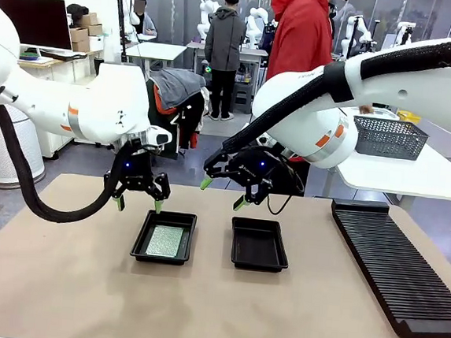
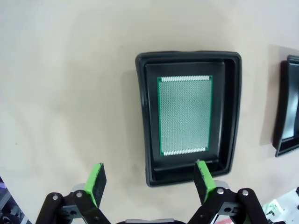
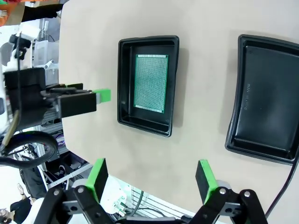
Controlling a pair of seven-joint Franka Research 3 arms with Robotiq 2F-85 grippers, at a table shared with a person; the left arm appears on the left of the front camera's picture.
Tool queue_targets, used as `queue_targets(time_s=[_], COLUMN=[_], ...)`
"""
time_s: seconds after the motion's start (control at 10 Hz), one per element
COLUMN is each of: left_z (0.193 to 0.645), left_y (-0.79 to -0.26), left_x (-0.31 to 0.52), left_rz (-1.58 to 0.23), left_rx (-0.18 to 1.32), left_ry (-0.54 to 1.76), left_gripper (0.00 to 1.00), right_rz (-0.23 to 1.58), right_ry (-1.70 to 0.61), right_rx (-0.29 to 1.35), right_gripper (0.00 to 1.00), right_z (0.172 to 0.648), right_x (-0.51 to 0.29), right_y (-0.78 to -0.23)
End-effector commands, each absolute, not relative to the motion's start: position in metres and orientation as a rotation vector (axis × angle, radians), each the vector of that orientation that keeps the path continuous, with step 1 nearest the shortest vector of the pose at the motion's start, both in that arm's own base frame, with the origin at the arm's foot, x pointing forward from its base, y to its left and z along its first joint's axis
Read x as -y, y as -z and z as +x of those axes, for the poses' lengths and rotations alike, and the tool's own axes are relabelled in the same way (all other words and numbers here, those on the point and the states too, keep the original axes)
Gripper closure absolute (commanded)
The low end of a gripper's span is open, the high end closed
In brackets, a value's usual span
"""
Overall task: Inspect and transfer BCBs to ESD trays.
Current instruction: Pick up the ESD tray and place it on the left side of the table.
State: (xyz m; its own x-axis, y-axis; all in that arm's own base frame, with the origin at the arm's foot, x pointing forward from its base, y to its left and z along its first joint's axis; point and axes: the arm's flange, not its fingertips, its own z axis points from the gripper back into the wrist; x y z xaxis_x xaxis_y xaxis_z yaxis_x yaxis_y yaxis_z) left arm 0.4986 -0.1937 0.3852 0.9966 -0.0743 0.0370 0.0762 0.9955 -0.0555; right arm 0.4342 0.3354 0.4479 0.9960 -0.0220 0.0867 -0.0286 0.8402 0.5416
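Two black ESD trays sit side by side on the tan table. The left tray holds one pale-green BCB lying flat on its floor. Nothing lies in the right tray, whose edge shows in the left wrist view. My left gripper hovers open just behind the left tray, nothing between its fingers. Above the far edge of the right tray, my right gripper also hangs open and holds nothing.
A long black ribbed rack lies along the table's right side. A grey wire mesh basket stands on the white table behind it. A person in a red hoodie stands at the far side.
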Motion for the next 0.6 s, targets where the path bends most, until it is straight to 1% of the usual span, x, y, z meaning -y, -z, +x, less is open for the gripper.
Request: queue_targets(time_s=[0.0,0.5], left_z=[0.506,0.516], left_y=[-0.366,-0.323], left_x=[0.194,0.198], left_rz=[-0.012,-0.006], left_rx=[0.075,0.089], left_ry=[0.058,0.05], left_gripper=[0.0,0.0], right_rz=[0.554,0.554], right_ry=[0.013,0.013], right_rx=[0.091,0.091], right_gripper=[0.0,0.0], right_z=[0.435,0.435], right_x=[-0.338,-0.338], right_y=[-0.449,-0.449])
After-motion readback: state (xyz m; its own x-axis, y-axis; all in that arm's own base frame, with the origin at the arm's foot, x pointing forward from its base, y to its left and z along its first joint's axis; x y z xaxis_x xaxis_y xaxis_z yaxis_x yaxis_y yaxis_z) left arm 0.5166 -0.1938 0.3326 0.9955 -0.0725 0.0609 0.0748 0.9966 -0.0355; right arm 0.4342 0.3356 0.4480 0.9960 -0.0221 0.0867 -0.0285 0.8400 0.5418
